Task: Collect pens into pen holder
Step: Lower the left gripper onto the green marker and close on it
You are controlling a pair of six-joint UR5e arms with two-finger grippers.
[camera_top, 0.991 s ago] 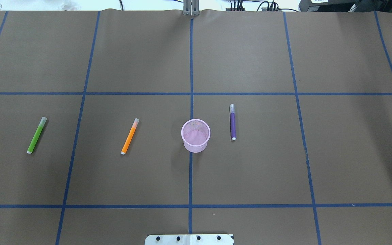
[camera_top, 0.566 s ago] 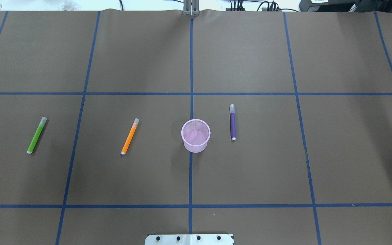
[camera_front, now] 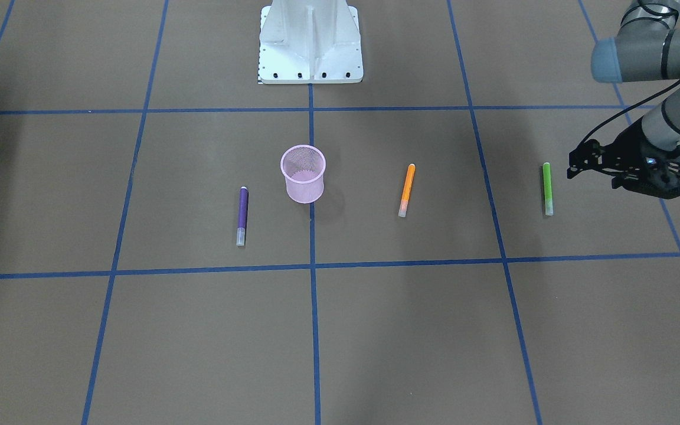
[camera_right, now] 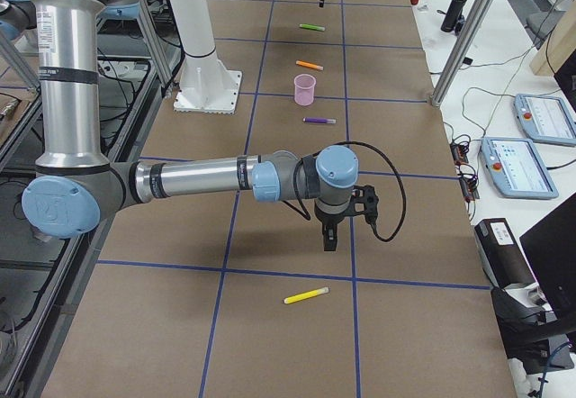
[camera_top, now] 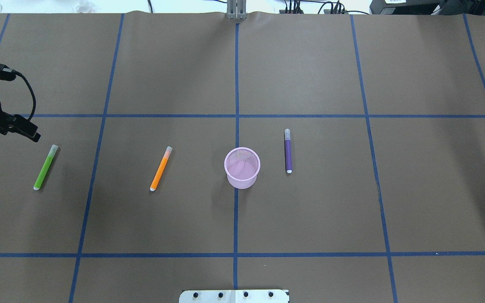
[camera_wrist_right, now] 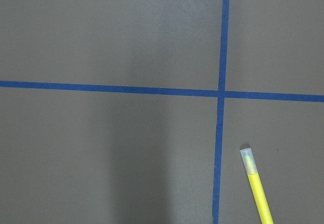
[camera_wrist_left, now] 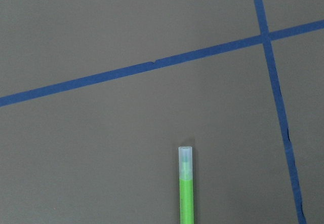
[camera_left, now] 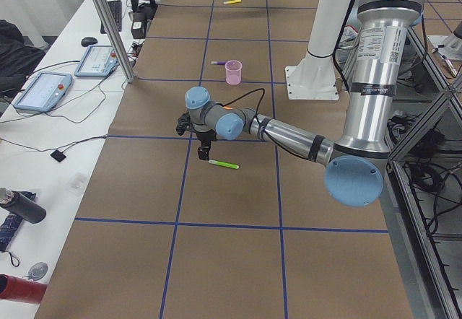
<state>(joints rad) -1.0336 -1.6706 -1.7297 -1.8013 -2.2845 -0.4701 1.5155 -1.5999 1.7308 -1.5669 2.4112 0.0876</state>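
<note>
- At the left edge of the table (camera_top: 310,210), the left gripper (camera_top: 35,135) hangs above the brown cover, fingers pointing down. Its jaws are parted.
- Just below it lies the green pen (camera_top: 45,167), flat on the cover and clear of the fingers. Its pale cap end is the end nearer the gripper. The left wrist view shows only that cap end, pointing toward a blue tape line (camera_top: 236,84).
- Further toward the middle lies the orange pen (camera_top: 160,168), tilted much like the green one, with its cap end away from the robot.
- The pen holder (camera_top: 242,182) stands upright on the centre tape line, mouth up, near the orange pen but apart from it.
- Just beside the holder on the robot's right lies the purple pen (camera_top: 287,151), almost parallel to the centre line and not touching the cup — all three pens are outside it.
- The right gripper (camera_right: 328,236) shows only in the right side view, pointing down near a tape crossing, well apart from the holder. I cannot tell whether it is clenched or released.
- A yellow pen (camera_right: 306,296) lies on the cover near it.
</note>
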